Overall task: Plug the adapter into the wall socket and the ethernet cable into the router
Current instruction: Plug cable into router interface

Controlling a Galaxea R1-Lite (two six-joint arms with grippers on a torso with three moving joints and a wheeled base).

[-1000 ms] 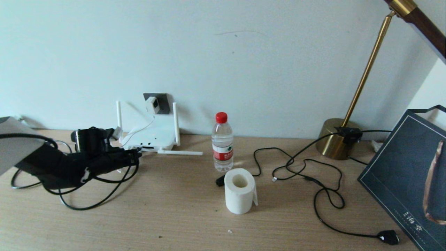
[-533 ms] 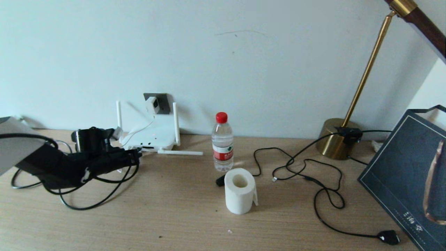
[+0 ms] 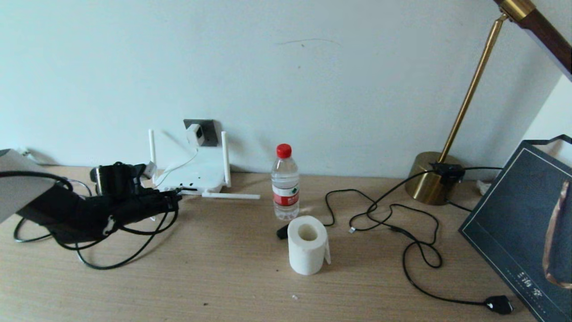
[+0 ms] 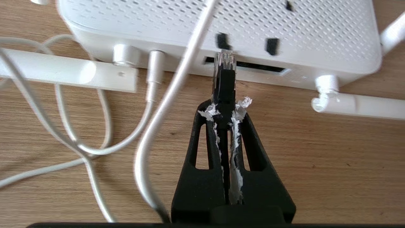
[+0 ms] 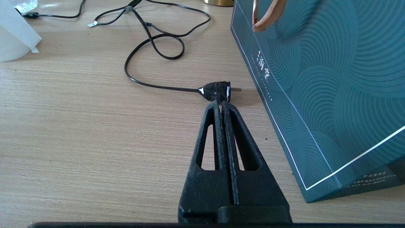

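At the worktop's [image 3: 250, 286] far left, the left gripper [image 4: 225, 109], clamped on the ethernet cable [image 4: 224, 87], holds its clear plug just at the router's [image 4: 221, 25] port slot; a straight, level push should seat it. The adapter [image 3: 195, 133] sits in the wall socket [image 3: 206, 127]. The right gripper [image 5: 221, 106] rests closed, empty, near right.

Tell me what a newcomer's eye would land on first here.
The left gripper, at the desk's left, pinches the ethernet cable, its clear plug at the router port slot. Behind the router, the adapter sits on the wall socket. At the far right, a brass lamp trails a black cord.
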